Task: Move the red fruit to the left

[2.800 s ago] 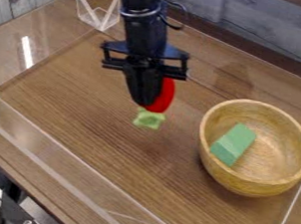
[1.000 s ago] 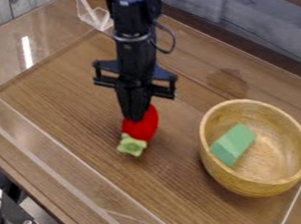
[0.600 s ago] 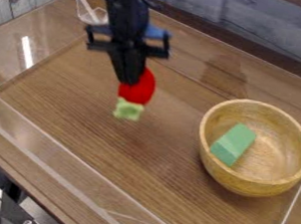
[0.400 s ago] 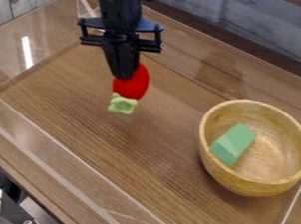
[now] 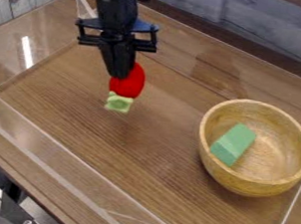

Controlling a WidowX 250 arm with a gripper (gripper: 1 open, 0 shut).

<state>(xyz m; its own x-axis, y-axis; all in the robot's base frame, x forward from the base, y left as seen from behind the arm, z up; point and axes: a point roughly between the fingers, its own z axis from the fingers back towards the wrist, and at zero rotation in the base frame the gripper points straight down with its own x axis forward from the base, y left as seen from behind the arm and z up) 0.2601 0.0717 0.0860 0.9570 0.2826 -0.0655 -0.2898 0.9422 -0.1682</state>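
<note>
Fruit point(image 5: 126, 81) gripped in closed hand point(image 5: 119, 73), hanging leaf-end down just above table point(image 5: 69, 156), toward far-left part, well apart from bowl point(image 5: 257, 147) at right edge. Carry looks mostly done; lowering and release left.

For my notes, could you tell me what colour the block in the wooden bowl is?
The block in the wooden bowl is green, seen in the camera view.
</note>
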